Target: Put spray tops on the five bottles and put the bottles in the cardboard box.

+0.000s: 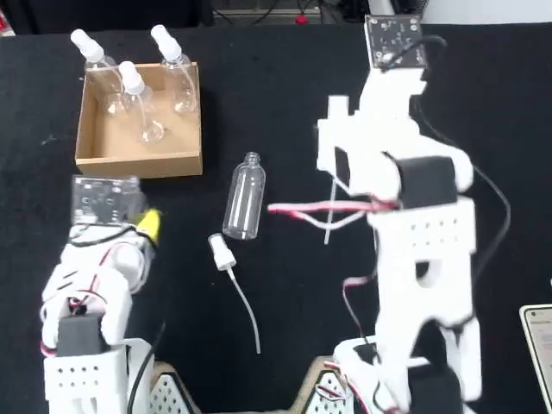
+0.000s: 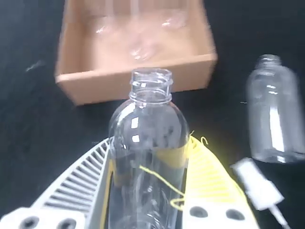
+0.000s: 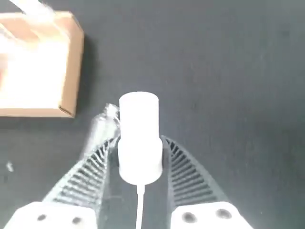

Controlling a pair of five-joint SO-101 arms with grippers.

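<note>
Cardboard box (image 1: pixel 138 159): upper left of the high view, on the black table (image 1: pixel 285 103), open side up.
Capped bottles (image 1: pixel 138 108): three are inside the box, white spray tops up. Two are toward the wall at the top of the frame and one is nearer the box's middle.
Left gripper (image 2: pixel 150 143): lower left of the high view, just below the box. Its fingers, one white and one yellow, pinch a clear bottle by its body, one on each side.
Held bottle (image 2: pixel 147 119): its neck is open with no top on, and its mouth points toward the box's near wall.
Right gripper (image 3: pixel 139 140): right of centre and toward the top in the high view. Its fingers are pressed onto a white spray top.
Held spray top (image 3: pixel 138 119): its head sticks out past the fingertips, and a thin tube runs back between the fingers.
Loose bottle (image 1: pixel 245 195): lies on its side in the middle of the high view, uncapped, with its neck toward the top of the frame. It is to the right of the box and apart from it.
Loose spray top (image 1: pixel 222 253): lies on the table just below the loose bottle. Its thin tube trails toward the bottom of the frame.
</note>
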